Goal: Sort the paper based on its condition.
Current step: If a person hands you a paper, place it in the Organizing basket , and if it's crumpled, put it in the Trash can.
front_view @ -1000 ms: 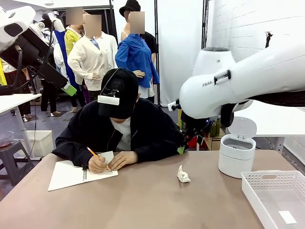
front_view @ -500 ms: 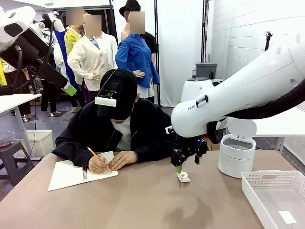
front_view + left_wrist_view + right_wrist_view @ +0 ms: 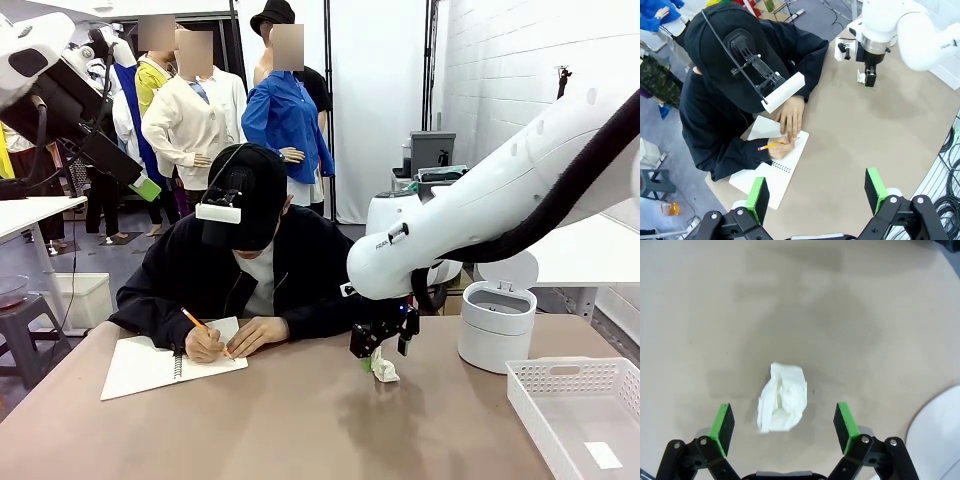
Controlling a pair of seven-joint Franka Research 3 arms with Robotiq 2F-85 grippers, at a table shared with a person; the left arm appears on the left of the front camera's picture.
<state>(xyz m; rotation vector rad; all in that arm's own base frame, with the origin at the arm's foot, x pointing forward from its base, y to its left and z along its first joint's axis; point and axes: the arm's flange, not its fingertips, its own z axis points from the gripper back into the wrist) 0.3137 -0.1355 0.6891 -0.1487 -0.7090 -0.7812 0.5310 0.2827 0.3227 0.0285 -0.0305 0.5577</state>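
Looks down on a tan table (image 3: 875, 315). Finds a crumpled white wad (image 3: 782, 397) at lower centre, lying on it. Frames the wad between the gripper (image 3: 783, 412), spread wide along the bottom edge, green pads (image 3: 722, 425) at lower left and lower right, touching neither, nearer the left one. Catches faint grey shadows across the upper half. Clips a curved white edge (image 3: 940, 420) in the lower right corner, too little to identify.

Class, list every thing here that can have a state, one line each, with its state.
Paper wad: crumpled, lying on the table, not gripped.
Robot's right hand: open, straddling the wad.
Robot's left hand: open, empty.
Round bin: lid up.
Notebook: open, being written in.
Basket: holds one flat slip.
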